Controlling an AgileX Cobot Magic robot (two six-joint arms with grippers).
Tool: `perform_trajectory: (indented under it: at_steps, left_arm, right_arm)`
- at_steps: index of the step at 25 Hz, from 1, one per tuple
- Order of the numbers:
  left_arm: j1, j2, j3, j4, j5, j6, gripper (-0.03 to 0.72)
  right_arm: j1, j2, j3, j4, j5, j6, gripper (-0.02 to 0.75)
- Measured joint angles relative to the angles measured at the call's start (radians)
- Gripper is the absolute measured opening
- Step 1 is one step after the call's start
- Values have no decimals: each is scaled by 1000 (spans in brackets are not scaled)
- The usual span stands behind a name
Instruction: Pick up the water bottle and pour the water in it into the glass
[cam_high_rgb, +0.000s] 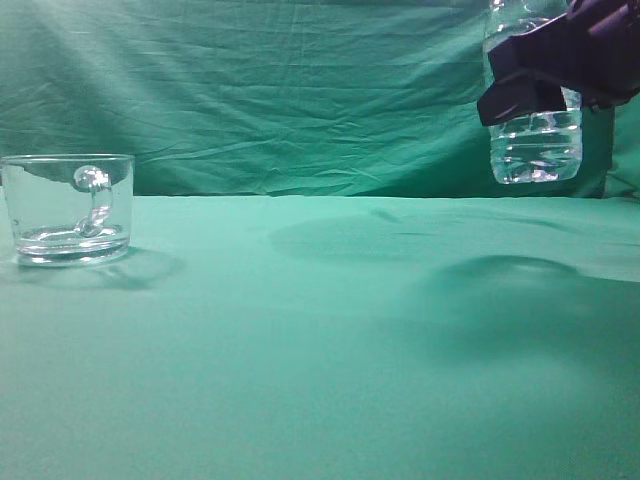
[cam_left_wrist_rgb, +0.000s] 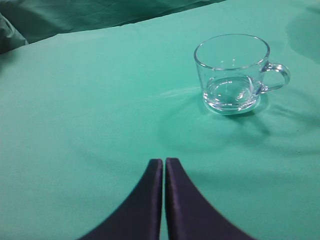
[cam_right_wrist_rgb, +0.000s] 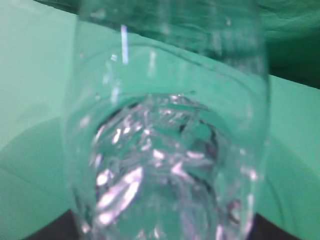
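Note:
My right gripper (cam_high_rgb: 535, 70) is shut on the clear ribbed water bottle (cam_high_rgb: 535, 145) and holds it upright, high above the table at the upper right. The bottle's top is cut off by the frame edge. Water (cam_high_rgb: 537, 150) fills its lower part. In the right wrist view the bottle (cam_right_wrist_rgb: 167, 150) fills the middle of the frame, with the dark fingertips showing on either side at the bottom edge. The glass (cam_high_rgb: 70, 208), a clear mug with a curved handle, stands on the green cloth at the far left. My left gripper (cam_left_wrist_rgb: 164, 162) is shut and empty, hovering short of the glass (cam_left_wrist_rgb: 231, 72). It is not visible in the exterior view.
A green cloth (cam_high_rgb: 320, 350) covers the table and hangs as a wrinkled backdrop (cam_high_rgb: 280, 90) behind it. The bottle and arm cast a shadow (cam_high_rgb: 510, 290) on the cloth on the right.

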Motion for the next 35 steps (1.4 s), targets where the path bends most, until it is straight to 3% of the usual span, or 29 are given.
perform_trajectory:
  at_steps: [8,22,35]
  left_arm:
    - [0,0,0,0,0,0,0]
    - [0,0,0,0,0,0,0]
    - [0,0,0,0,0,0,0]
  right_arm:
    - [0,124,0,-69,-199,6,308]
    - [0,227,-2,-153,-249,8,308]
    - [0,262,-4,-161,-301,29,308]
